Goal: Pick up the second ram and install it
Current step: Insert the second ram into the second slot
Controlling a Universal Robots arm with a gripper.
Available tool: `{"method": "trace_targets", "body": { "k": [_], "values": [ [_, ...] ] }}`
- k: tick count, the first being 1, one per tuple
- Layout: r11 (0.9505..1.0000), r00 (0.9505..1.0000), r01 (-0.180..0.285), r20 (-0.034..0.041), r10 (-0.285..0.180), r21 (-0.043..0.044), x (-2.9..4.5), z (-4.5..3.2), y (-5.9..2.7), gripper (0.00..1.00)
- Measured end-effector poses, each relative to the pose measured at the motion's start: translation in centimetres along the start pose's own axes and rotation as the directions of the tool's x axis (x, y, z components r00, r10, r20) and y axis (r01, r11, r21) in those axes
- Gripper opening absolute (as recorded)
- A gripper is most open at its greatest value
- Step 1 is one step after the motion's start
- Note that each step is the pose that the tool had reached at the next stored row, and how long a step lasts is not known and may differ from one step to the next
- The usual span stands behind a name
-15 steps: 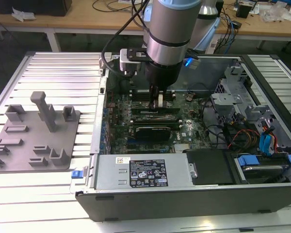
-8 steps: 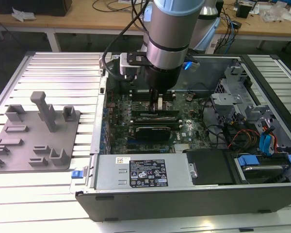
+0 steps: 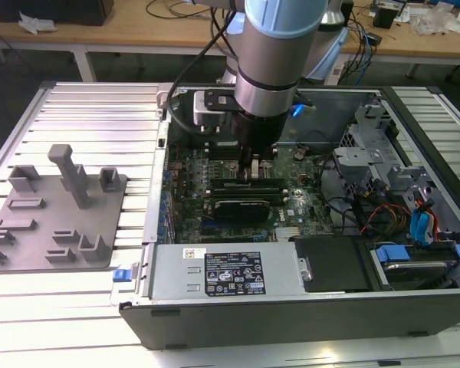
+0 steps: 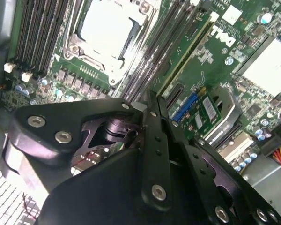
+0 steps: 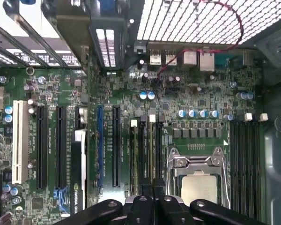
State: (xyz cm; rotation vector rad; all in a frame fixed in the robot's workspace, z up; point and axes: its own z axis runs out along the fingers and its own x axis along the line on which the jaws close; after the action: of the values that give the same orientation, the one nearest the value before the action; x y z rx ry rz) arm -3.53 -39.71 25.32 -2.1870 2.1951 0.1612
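**Exterior view:** A robot arm [image 3: 268,54] reaches down into an open computer case [image 3: 291,318] on a slatted metal counter [image 3: 84,115]. Its pincer [image 3: 251,170] hangs low over the green motherboard [image 3: 188,192]. A black card [image 3: 245,208] lies just beside the pincer. A grey fixture plate [image 3: 54,230] sits well apart from the pincer, outside the case, toward the exterior view's left.

**Second wrist view:** The pincer [image 4: 151,97] has its two black fingers pressed together. Its tips sit near the middle of the second ram [image 4: 187,50] – a long green stick standing on edge in the board. Whether the tips touch it cannot be told. Black memory slots [image 4: 154,51] run away from the pincer beside the stick, with the silver CPU socket [image 4: 110,28] beyond them.

**First wrist view:** The pincer [image 5: 152,187] is over the memory slots [image 5: 147,150] – the CPU socket [image 5: 199,183] is just beside it.
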Motion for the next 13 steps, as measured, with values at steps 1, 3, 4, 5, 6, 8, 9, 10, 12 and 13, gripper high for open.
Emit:
{"method": "trace_targets", "body": {
  "k": [1,3,4,5,6,8,9,10,12,13],
  "values": [
    [1.0000,1.0000,0.000,0.0000,0.000,-0.0003,-0.06,0.16,-0.24,0.09],
    [1.0000,1.0000,0.000,0.0000,0.000,-0.0003,-0.15,0.31,-0.27,0.09],
    [1.0000,1.0000,0.000,0.0000,0.000,-0.0003,-0.22,0.35,-0.27,0.09],
    [1.0000,1.0000,0.000,0.0000,0.000,-0.0003,-0.37,0.45,-0.26,0.09],
    [1.0000,1.0000,0.000,0.0002,0.000,-0.0003,-0.43,0.48,-0.26,0.09],
    [1.0000,1.0000,0.000,0.0001,0.000,0.0035,-0.42,0.60,-0.16,0.09],
    [0.9999,1.0000,0.001,-0.0002,-0.001,0.0110,-0.41,0.69,0.01,0.09],
    [0.9999,1.0000,0.002,0.0001,-0.002,0.0155,-0.40,0.80,0.15,0.09],
    [0.9999,1.0000,0.002,-0.0001,-0.002,0.0169,-0.40,0.82,0.21,0.09],
    [0.9998,1.0000,0.002,-0.0001,-0.002,0.0207,-0.39,0.86,0.23,0.09]
  ]
}}
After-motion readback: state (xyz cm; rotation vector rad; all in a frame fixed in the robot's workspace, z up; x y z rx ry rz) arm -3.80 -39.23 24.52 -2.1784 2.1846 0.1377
